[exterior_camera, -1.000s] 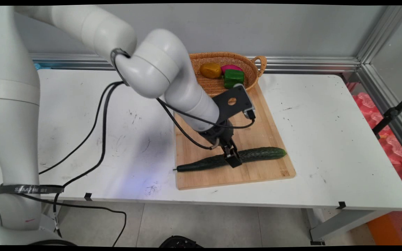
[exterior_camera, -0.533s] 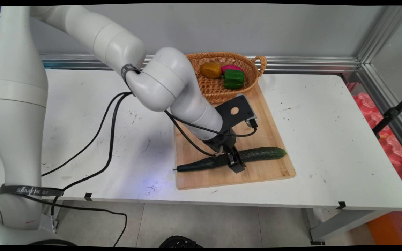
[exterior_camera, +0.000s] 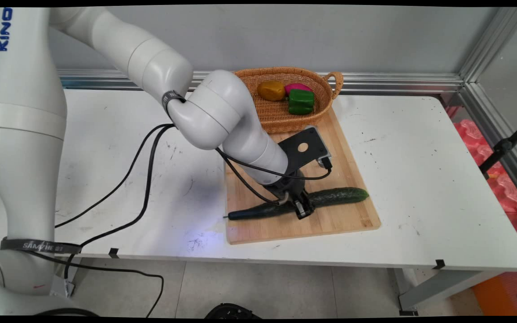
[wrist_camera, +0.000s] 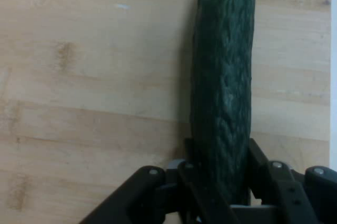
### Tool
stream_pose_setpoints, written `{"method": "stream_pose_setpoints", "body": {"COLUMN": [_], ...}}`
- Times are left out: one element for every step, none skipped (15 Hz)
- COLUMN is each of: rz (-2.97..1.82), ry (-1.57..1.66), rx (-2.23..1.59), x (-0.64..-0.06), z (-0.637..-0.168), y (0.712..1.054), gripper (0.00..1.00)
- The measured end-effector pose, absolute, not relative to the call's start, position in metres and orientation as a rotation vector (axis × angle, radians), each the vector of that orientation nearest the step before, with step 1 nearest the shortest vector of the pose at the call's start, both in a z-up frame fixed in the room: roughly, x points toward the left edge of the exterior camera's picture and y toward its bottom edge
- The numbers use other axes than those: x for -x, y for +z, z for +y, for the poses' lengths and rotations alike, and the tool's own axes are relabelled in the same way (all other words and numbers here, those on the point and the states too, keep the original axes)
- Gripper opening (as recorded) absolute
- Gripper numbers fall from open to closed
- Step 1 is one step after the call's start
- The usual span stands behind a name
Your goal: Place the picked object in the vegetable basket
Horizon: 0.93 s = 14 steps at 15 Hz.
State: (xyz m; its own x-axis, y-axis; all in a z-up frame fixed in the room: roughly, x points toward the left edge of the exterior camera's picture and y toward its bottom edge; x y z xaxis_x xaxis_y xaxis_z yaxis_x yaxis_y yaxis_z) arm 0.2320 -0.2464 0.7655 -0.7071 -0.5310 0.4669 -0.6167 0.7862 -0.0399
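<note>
- The cucumber [exterior_camera: 326, 200] lies lengthwise across the near half of a wooden cutting board [exterior_camera: 343, 170], its thin stem end toward the board's left edge and its blunt end toward the right.
- The claw [exterior_camera: 302, 209] is down on the cucumber near its middle, with the jaws closed against its two sides.
- In the hand view the cucumber [wrist_camera: 224, 87] runs up from between the two black fingers [wrist_camera: 260, 163], which press its flanks; the pale wood grain of the board [wrist_camera: 89, 77] fills the rest of that view.
- A black flat bracket with a round hole [exterior_camera: 304, 148] sits on the wrist just above the claw, and a black cable [exterior_camera: 258, 168] loops from it back along the arm.
- At the board's far end stands a woven basket [exterior_camera: 276, 119] with a loop handle on its right side; it rests partly on the board.
- In the basket lie a yellow-brown rounded thing [exterior_camera: 271, 90], a pink thing [exterior_camera: 295, 86] mostly hidden, and a green blocky thing [exterior_camera: 301, 101], all close together.
- The board sits on the white bench [exterior_camera: 420, 179], which is scuffed with dark marks.
- Readable writing: a black strap [exterior_camera: 38, 245] round the arm's lower part carries pale letters, too small to make out fully.
- Red-pink material [exterior_camera: 505, 188] shows beyond the bench's right edge.
</note>
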Motion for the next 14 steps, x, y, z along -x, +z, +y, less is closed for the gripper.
{"method": "stream_pose_setpoints", "body": {"rz": [-2.537, -2.536, -2.533, -2.532, -2.527, -2.524, -2.522, -2.521, -2.521, -2.522, -2.522, -2.523, -2.526, -2.529], "ry": [0.267, 0.266, 0.266, 0.266, 0.267, 0.269, 0.269, 0.269, 0.27, 0.272, 0.276, 0.28, 0.293, 0.306], "rx": [-0.865, -0.864, -0.863, -0.858, -0.855, -0.851, -0.847, -0.837, -0.827, -0.815, -0.806, -0.792, -0.774, -0.758], "x": [-0.231, -0.231, -0.23, -0.228, -0.226, -0.226, -0.226, -0.226, -0.227, -0.229, -0.23, -0.232, -0.235, -0.239], "z": [-0.247, -0.248, -0.25, -0.252, -0.255, -0.258, -0.26, -0.264, -0.268, -0.271, -0.275, -0.28, -0.287, -0.295], "y": [0.766, 0.766, 0.768, 0.771, 0.776, 0.781, 0.787, 0.795, 0.804, 0.811, 0.818, 0.825, 0.835, 0.846], "gripper": [0.0, 0.0, 0.0, 0.0, 0.0, 0.0, 0.0, 0.0, 0.0, 0.0, 0.0, 0.0, 0.0, 0.0]}}
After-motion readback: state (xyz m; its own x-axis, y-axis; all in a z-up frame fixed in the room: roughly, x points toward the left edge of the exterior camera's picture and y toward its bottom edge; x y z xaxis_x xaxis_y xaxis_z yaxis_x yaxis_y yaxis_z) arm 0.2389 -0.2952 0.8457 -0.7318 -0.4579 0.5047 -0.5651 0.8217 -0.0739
